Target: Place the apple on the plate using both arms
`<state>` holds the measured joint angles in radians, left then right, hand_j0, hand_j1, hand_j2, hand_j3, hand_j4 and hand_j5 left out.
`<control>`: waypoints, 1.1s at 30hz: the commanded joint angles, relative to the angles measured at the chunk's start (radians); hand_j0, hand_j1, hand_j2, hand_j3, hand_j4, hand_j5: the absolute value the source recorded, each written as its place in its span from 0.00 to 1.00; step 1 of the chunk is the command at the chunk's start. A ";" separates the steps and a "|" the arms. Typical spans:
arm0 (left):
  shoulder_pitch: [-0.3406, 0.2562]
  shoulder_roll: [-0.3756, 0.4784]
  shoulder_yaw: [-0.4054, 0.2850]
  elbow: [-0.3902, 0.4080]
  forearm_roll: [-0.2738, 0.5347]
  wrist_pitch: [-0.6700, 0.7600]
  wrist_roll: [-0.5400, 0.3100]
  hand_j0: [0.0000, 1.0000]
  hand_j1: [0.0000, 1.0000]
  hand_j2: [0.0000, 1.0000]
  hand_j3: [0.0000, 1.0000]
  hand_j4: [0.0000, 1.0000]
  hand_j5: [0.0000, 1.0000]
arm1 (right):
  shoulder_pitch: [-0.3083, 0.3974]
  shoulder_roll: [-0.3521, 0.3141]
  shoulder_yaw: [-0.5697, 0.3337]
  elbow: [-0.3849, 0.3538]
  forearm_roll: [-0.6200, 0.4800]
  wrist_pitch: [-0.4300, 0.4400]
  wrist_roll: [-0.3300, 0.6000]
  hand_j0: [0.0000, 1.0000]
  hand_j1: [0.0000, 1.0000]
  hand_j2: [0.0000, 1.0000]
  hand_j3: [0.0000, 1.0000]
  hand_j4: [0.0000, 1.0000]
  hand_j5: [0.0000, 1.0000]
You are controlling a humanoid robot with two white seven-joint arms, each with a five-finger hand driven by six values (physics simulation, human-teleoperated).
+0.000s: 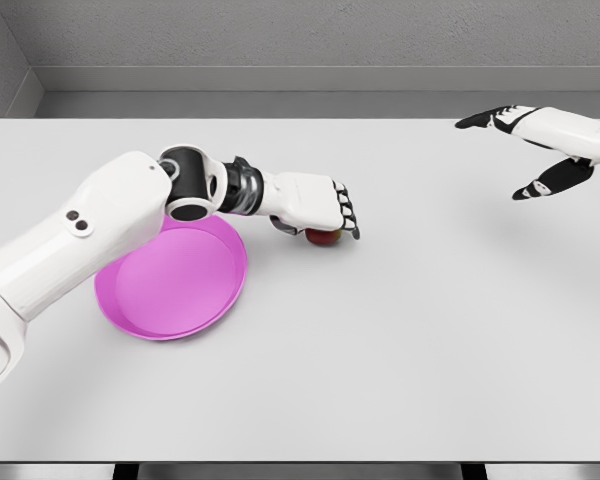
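A red apple [325, 237] lies on the white table just right of the magenta plate [175, 285]; only its lower part shows under my left hand [330, 212]. That hand covers the apple from above with its dark-tipped fingers curled down over it, seemingly closed around it. The plate sits left of centre, partly hidden by my left forearm. My right hand [525, 150] hovers at the far right, well away from the apple, fingers spread and holding nothing.
The white table [410, 350] spans the view, with its front edge along the bottom and a grey wall behind it.
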<state>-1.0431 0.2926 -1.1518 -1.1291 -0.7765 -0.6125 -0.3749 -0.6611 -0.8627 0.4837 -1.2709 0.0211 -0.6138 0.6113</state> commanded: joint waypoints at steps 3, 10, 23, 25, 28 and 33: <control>0.000 -0.003 0.001 0.000 -0.001 0.002 0.001 0.87 0.87 0.87 0.87 0.87 0.87 | 0.000 -0.002 -0.001 -0.001 -0.007 0.003 0.000 1.00 1.00 1.00 1.00 1.00 1.00; 0.000 -0.016 0.001 0.003 -0.037 0.002 0.001 0.87 0.87 0.87 0.87 0.87 0.87 | -0.002 -0.002 -0.001 -0.001 -0.007 0.003 0.000 1.00 1.00 1.00 1.00 1.00 1.00; 0.002 -0.021 -0.006 0.011 -0.041 0.002 0.001 0.84 0.84 0.84 0.84 0.84 0.84 | 0.000 -0.004 -0.001 -0.001 -0.007 0.003 0.000 1.00 1.00 1.00 1.00 1.00 1.00; 0.002 -0.020 -0.012 0.011 -0.041 0.002 0.001 0.83 0.83 0.83 0.83 0.83 0.83 | -0.002 -0.004 -0.001 -0.001 -0.007 0.003 0.000 1.00 1.00 1.00 1.00 1.00 1.00; 0.002 -0.020 -0.012 0.011 -0.043 0.002 -0.001 0.78 0.78 0.78 0.78 0.78 0.78 | 0.000 -0.004 -0.001 -0.001 -0.006 0.003 0.000 1.00 1.00 1.00 1.00 1.00 1.00; 0.002 -0.020 -0.019 0.011 -0.046 0.002 -0.002 0.63 0.63 0.63 0.63 0.63 0.63 | 0.000 -0.004 -0.001 -0.002 -0.006 0.003 0.000 1.00 1.00 1.00 1.00 1.00 1.00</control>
<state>-1.0416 0.2730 -1.1701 -1.1186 -0.8246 -0.6125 -0.3769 -0.6627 -0.8654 0.4844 -1.2722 0.0217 -0.6138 0.6113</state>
